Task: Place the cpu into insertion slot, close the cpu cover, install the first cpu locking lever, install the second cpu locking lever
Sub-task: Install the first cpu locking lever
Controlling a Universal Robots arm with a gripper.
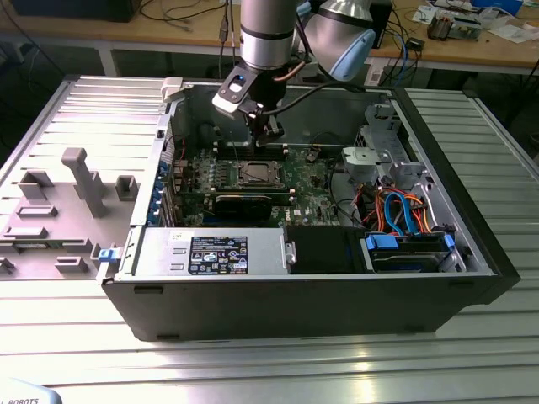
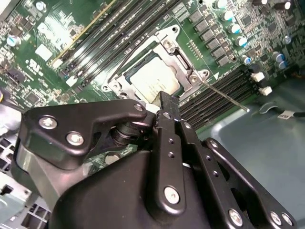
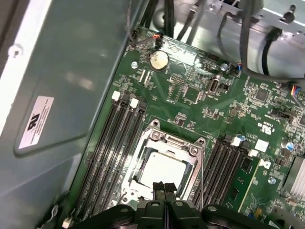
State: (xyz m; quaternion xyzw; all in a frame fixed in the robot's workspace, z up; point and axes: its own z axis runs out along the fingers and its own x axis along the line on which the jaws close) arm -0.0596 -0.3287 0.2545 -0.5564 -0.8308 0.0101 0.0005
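Ribbed metal tabletop (image 1: 278, 362) carries an open computer case (image 1: 337, 303). Inside, the cpu (image 3: 159, 167) lies flat in the insertion slot (image 1: 255, 173), and the cpu cover (image 3: 164, 138) appears folded down around it. The claw (image 3: 164, 187) hovers just above the socket's edge, fingertips pressed together and grasping nothing. A thin locking lever (image 2: 221, 94) juts out unlatched. It is likely stiff and springy, best pushed near its free end. The chip looks light but fragile.
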